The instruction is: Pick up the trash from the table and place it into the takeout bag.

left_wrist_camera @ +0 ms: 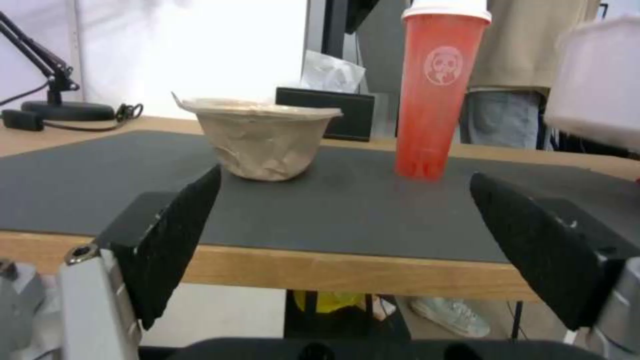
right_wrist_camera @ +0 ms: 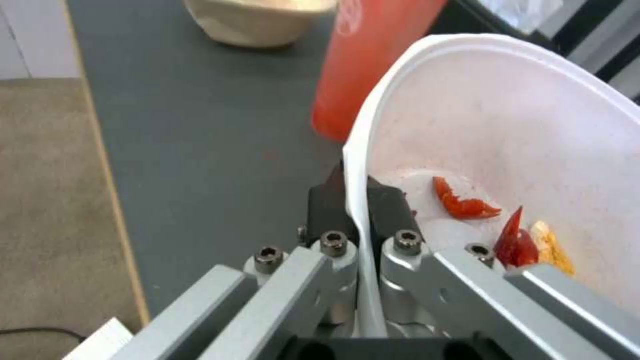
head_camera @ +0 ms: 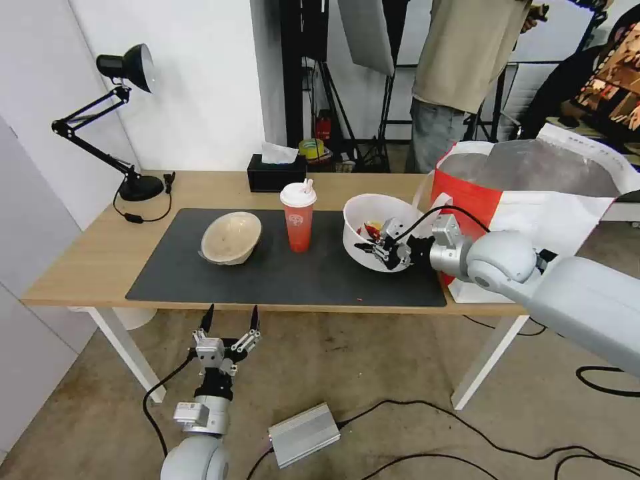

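The right gripper (right_wrist_camera: pixel 357 192) pinches the rim of the white bowl (head_camera: pixel 377 220), tilted in the air above the dark mat (head_camera: pixel 293 280) beside the takeout bag (head_camera: pixel 533 200). The left gripper (head_camera: pixel 231 319) hangs spread wide below the table (head_camera: pixel 87 260) edge.

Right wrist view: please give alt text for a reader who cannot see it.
The right gripper is clamped on the rim of the white round bowl, one finger inside and one outside, with red food scraps lying in the bowl. Beyond it on the dark grey mat stand the red drink cup and the beige paper-pulp bowl.
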You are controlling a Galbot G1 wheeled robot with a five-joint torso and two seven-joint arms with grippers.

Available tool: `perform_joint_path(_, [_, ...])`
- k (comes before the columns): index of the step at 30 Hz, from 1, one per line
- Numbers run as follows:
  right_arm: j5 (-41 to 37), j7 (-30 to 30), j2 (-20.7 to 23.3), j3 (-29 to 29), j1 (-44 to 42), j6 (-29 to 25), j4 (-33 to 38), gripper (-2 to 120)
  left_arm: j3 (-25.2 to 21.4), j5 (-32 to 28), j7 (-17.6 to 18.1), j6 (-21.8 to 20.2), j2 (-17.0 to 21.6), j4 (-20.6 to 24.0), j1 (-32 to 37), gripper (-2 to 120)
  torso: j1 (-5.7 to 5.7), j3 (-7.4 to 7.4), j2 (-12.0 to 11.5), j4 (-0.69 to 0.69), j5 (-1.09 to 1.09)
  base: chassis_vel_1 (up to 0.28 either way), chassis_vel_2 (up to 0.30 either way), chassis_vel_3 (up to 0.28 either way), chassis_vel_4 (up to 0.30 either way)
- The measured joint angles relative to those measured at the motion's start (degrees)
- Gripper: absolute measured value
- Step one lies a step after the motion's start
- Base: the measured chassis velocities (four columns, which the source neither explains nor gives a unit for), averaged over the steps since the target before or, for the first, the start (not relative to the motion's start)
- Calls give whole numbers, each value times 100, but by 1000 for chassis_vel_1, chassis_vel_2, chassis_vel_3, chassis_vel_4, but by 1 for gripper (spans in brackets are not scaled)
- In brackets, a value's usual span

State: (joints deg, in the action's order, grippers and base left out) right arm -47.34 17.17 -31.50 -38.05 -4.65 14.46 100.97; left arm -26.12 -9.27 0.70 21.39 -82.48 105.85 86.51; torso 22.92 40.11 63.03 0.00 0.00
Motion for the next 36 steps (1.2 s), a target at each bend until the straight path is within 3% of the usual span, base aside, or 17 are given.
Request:
perform_joint_path(20, [3, 6, 543, 318, -190, -292, 909, 0, 54, 95, -7, -4, -68, -66, 13, 100, 0, 0, 0, 0, 0, 0, 0, 0, 0])
perform_joint_path(34, [-13, -10, 1141, 1349, -878, -591, 1593, 0, 126, 144, -9, -13, -106, -119, 80, 100, 0, 0, 0, 0, 1, 0, 0, 0, 0])
perform_joint_path(36, [-19, -9, 1262, 1786, -1051, -638, 1666, 0, 211, 66, -14, -61, -124, -79, 106, 100, 0, 0, 0, 0, 1, 0, 0, 0, 0])
